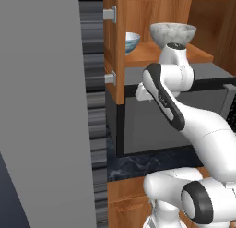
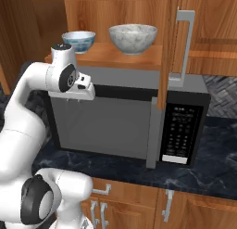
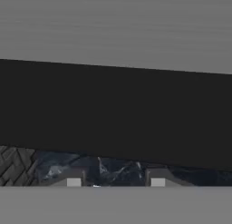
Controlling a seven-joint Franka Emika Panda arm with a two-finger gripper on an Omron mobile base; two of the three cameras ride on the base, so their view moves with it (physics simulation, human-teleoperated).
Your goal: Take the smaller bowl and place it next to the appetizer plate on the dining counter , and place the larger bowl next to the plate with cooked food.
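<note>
Small glossy light-blue bowl (image 2: 78, 41) with white inside and bigger grey-white marbled bowl (image 2: 133, 38) both stand upright, near each other but apart, on the open wooden cabinet shelf (image 2: 111, 56).

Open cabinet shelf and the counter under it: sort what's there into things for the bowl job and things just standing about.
For the job:
- smaller bowl, light blue, on the cabinet shelf
- larger bowl, grey-white marbled, beside it on the same shelf
- tool, empty, in front of the microwave, below the shelf

Just standing about:
- microwave on the dark marbled counter
- open cabinet door
</note>
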